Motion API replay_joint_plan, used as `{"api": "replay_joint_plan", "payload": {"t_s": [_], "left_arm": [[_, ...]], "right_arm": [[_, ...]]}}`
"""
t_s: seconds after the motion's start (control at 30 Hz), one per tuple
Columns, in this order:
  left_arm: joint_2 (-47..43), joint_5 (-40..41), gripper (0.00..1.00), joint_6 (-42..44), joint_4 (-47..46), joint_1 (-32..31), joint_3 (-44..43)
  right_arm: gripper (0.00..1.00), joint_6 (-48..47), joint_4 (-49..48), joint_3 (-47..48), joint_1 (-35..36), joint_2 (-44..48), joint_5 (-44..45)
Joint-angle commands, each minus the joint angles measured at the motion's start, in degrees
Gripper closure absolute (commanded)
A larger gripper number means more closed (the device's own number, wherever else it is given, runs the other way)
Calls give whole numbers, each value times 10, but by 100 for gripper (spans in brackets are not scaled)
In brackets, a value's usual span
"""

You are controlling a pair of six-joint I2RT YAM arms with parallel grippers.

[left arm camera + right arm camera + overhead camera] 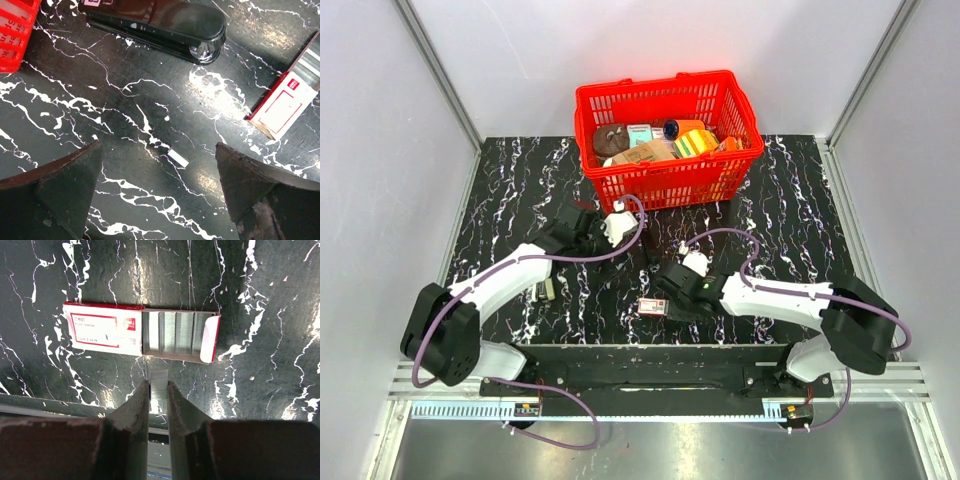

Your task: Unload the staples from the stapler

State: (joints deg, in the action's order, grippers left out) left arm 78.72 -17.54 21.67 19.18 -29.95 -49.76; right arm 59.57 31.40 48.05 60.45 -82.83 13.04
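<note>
The black stapler (155, 25) lies closed on the marble table, near the red basket; in the top view (646, 250) it is hard to make out. My left gripper (157, 147) is open and empty, hovering over bare table with a small white staple piece (178, 157) between its fingers (65, 190). The red-and-white staple box (102, 330) lies open, with rows of staples (175, 332) in its tray. My right gripper (158, 384) is shut on a short strip of staples (159, 376) just in front of the tray. The box also shows in the top view (653, 306).
A red plastic basket (665, 185) full of small items stands at the back centre; its corner (15, 30) shows in the left wrist view. The table's front metal rail (60, 405) runs just below the right gripper.
</note>
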Motion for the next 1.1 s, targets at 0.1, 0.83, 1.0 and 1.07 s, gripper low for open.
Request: {"api": "replay_joint_plan", "payload": {"t_s": [0.1, 0.83, 1.0, 1.07], "left_arm": [[-38, 18, 1, 10, -33, 0, 19], [-59, 10, 3, 6, -31, 0, 35], [-59, 9, 3, 7, -28, 0, 34], [-60, 7, 3, 7, -28, 0, 33]], "right_arm": [[86, 27, 25, 55, 6, -45, 21], [83, 1, 71, 107, -2, -107, 22], [82, -8, 74, 115, -11, -115, 20], [82, -11, 74, 117, -16, -117, 18]]}}
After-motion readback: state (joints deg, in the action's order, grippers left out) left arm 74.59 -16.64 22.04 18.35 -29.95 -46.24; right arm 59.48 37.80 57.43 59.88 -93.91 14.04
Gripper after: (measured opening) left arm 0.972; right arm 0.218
